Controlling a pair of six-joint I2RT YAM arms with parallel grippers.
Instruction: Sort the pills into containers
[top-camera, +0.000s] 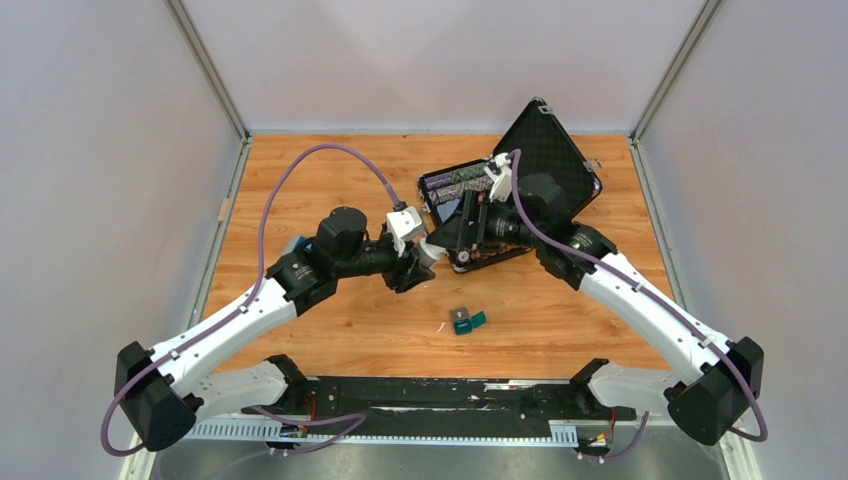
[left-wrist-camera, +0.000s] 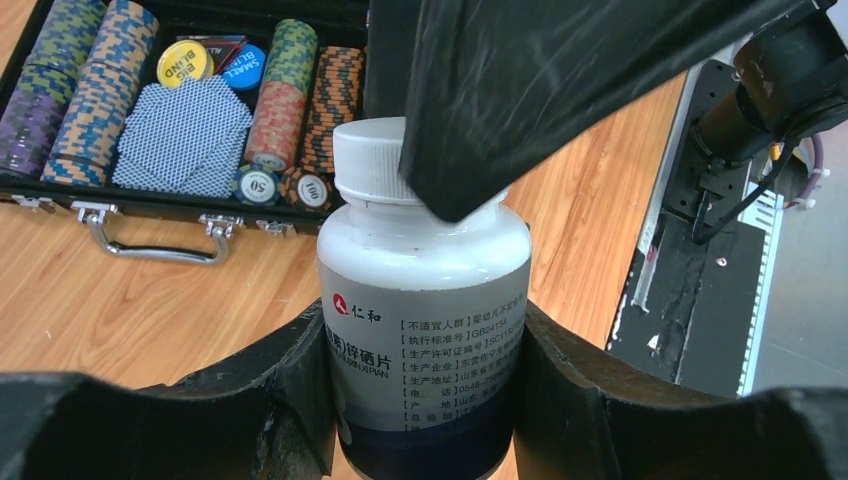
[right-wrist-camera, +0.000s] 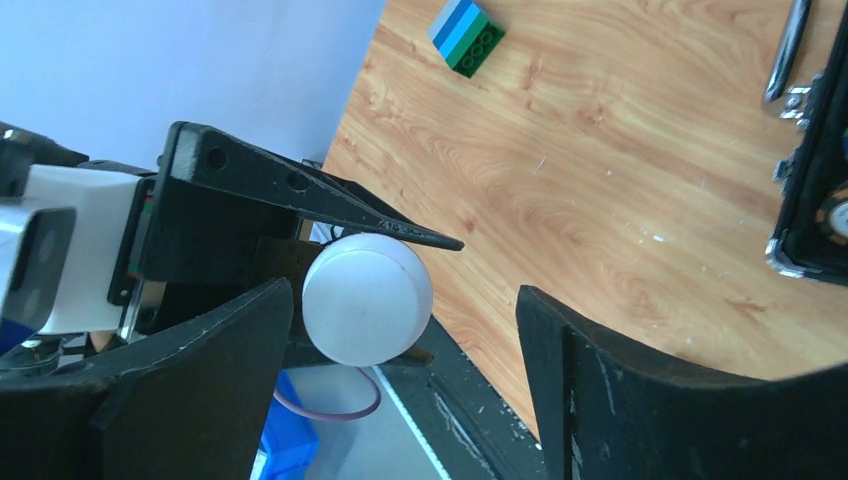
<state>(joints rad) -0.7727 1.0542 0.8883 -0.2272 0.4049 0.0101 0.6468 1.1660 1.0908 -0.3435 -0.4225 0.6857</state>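
My left gripper (left-wrist-camera: 425, 350) is shut on a white pill bottle (left-wrist-camera: 425, 270) with a grey label and holds it above the table at mid-height. Its white cap (right-wrist-camera: 367, 298) is on. My right gripper (right-wrist-camera: 405, 300) stands open around the cap, which sits nearer one finger with a wide gap to the other. One right finger (left-wrist-camera: 520, 90) overlaps the cap in the left wrist view. From above, the two grippers (top-camera: 432, 252) meet near the table's middle. A tiny teal container (top-camera: 466, 320) lies open on the wood in front of them. No pills show.
An open black chip case (top-camera: 520, 190) with chips and cards (left-wrist-camera: 180, 130) stands at the back right, just behind the right arm. A green and blue toy brick (right-wrist-camera: 466, 34) lies on the wood at the left. The black front rail (top-camera: 430, 395) runs along the near edge.
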